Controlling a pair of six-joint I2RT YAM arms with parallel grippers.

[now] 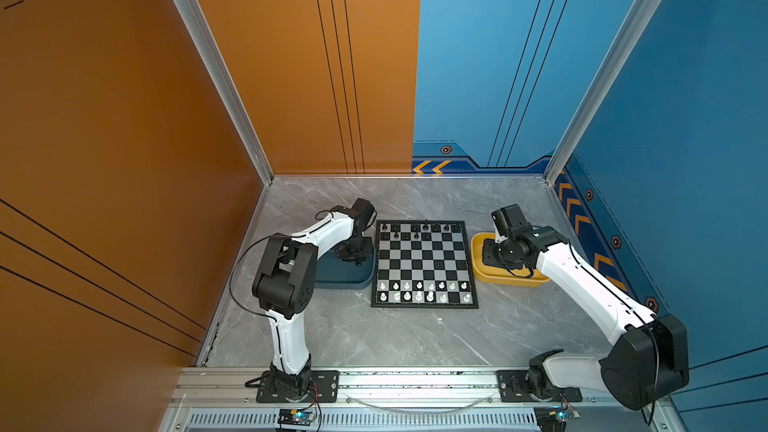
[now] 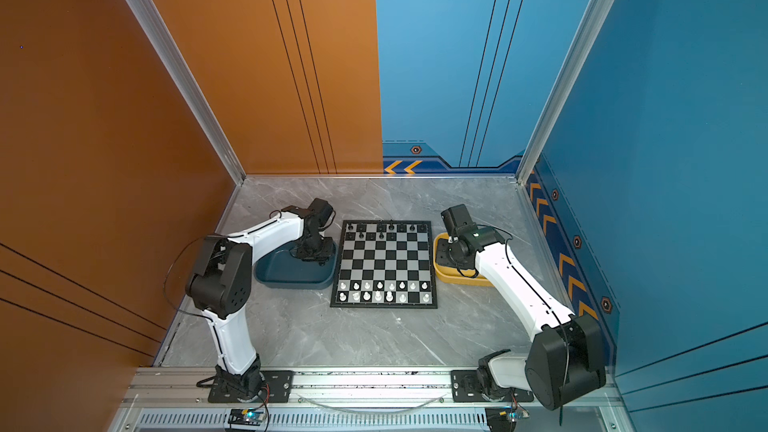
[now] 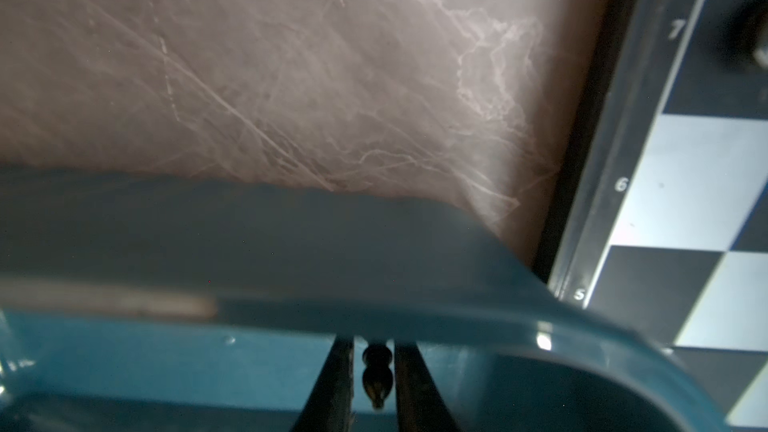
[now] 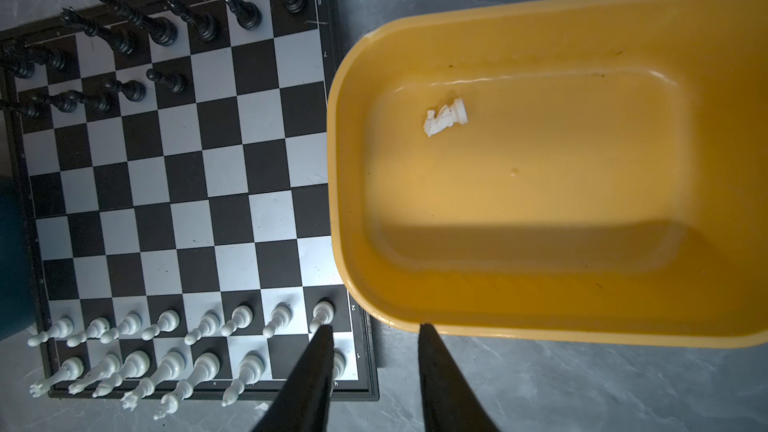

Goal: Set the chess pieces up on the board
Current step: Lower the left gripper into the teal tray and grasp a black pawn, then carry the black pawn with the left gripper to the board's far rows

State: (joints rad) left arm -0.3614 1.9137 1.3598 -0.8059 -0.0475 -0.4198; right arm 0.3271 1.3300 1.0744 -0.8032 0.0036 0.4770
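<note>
The board [image 1: 424, 263] [image 2: 384, 263] lies between two trays. White chess pieces [image 1: 424, 290] [image 4: 166, 326] fill its two near rows except one square. Black chess pieces [image 1: 415, 228] [image 4: 158, 31] stand in the far rows, with gaps. My left gripper [image 3: 374, 344] is down inside the dark teal tray [image 1: 345, 280] [image 3: 291, 243]. Its fingers stand close either side of a small black piece [image 3: 377, 380], with a thin gap on one side. My right gripper [image 4: 376, 328] hangs open and empty above the board's near corner and the rim of the yellow tray [image 4: 540, 326]. A white knight [image 4: 444, 116] lies on its side in that tray.
The teal tray touches the board's left edge [image 3: 582, 201], and the yellow tray [image 1: 482, 276] sits against its right edge. Grey marble tabletop [image 1: 374, 338] surrounds them. Orange and blue walls close in the back and both sides.
</note>
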